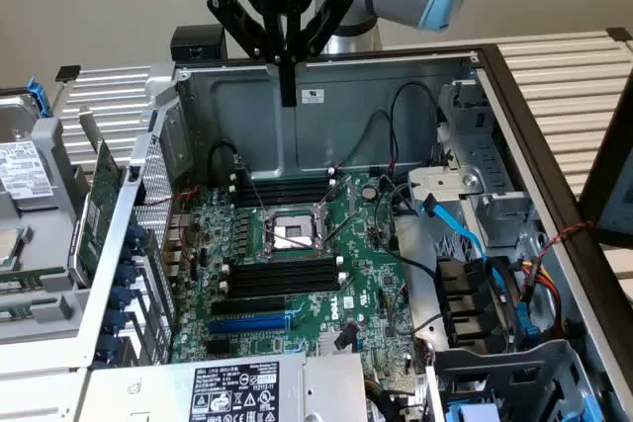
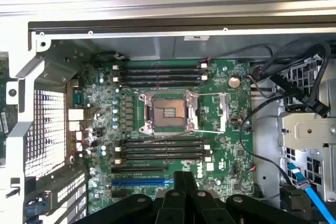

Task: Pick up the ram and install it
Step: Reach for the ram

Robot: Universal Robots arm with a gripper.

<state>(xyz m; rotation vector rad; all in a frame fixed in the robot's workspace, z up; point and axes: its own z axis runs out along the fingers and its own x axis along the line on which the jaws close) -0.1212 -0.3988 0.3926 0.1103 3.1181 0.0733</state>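
Note:
My gripper (image 1: 288, 94) hangs shut above the back wall of the open computer case (image 1: 326, 121), with nothing between its fingers. In the wrist view its black fingers (image 2: 184, 182) are pressed together over the near edge of the green motherboard (image 2: 223, 129). Black memory slots (image 1: 282, 279) lie in rows on both sides of the CPU socket (image 1: 292, 232), and again in the wrist view as memory slots (image 2: 160, 149) and CPU socket (image 2: 169, 111). The slots look bare. The ram lies in grey holders at the exterior view's left edge.
A green card with a metal bracket (image 1: 97, 207) leans outside the case at the exterior view's left, beside a hard drive (image 1: 22, 170). The power supply (image 1: 232, 392) sits at the front. Blue and black cables (image 1: 460, 229) and a drive cage (image 1: 480, 170) crowd the right.

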